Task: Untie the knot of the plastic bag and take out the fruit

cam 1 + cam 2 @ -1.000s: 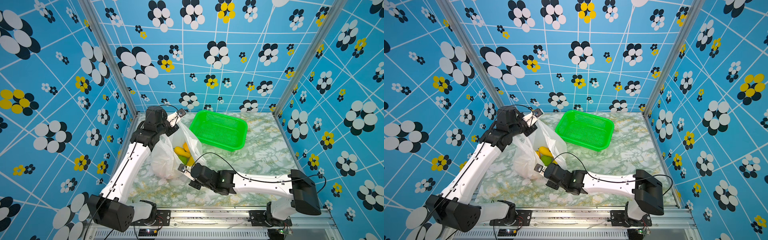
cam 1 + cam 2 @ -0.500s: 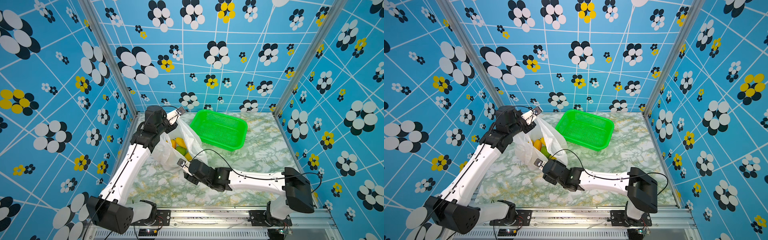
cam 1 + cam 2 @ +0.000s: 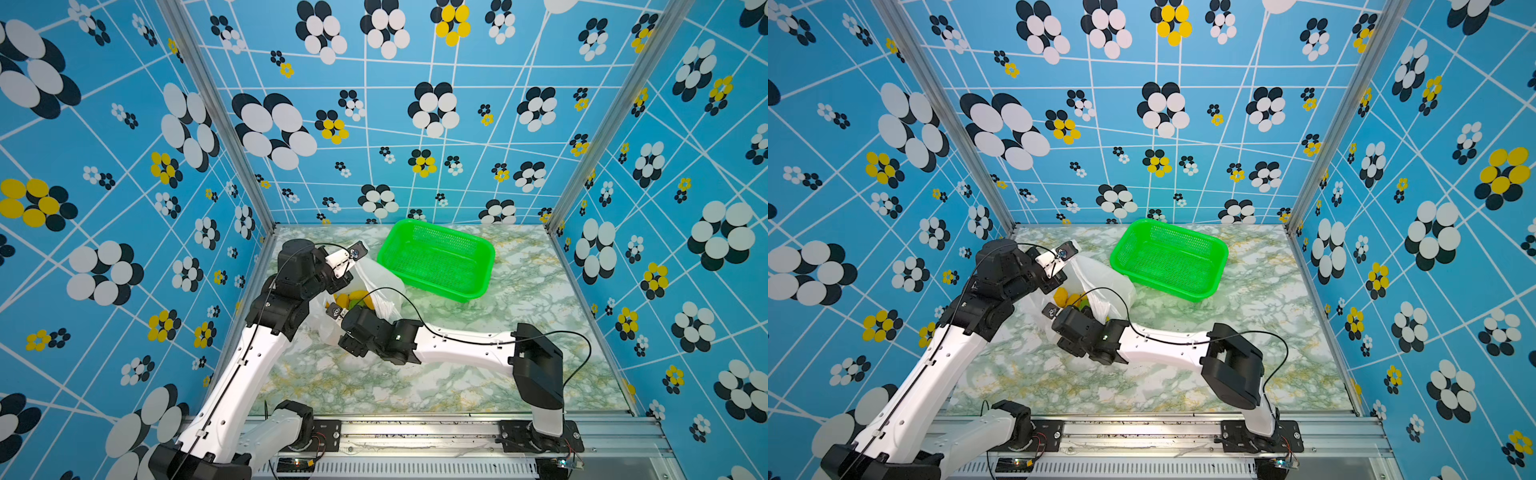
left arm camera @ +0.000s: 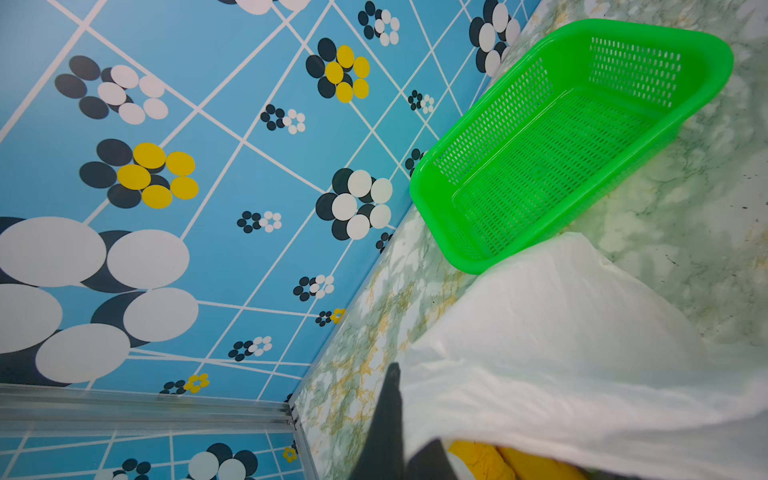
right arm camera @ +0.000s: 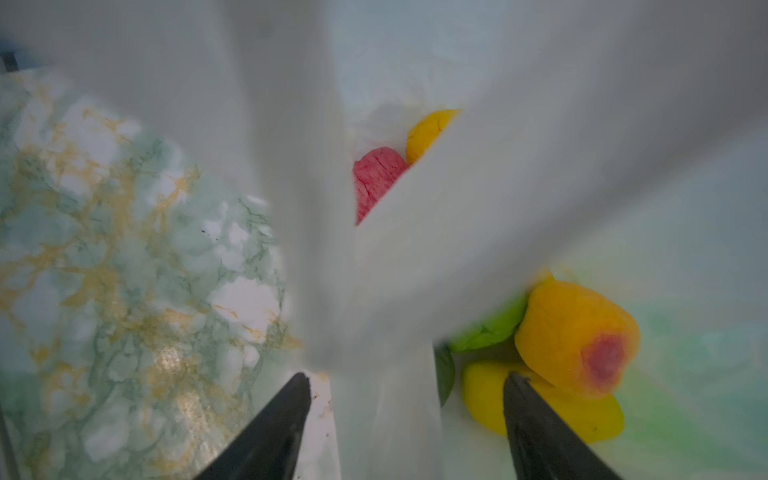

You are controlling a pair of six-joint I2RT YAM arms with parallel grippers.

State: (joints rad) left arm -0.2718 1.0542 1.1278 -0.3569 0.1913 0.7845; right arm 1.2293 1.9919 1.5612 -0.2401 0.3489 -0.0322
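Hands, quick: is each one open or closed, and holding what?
Left hand: closed, pinching the plastic bag at its top edge and holding it up.
Right hand: open, astride a fold of the bag, gripping nothing.

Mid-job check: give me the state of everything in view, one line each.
plastic bag: mouth open, edge held up.
fruit: inside the bag, none out.
green basket: upright, empty.
left gripper: shut on the bag's edge.
right gripper: open, astride a strip of bag.
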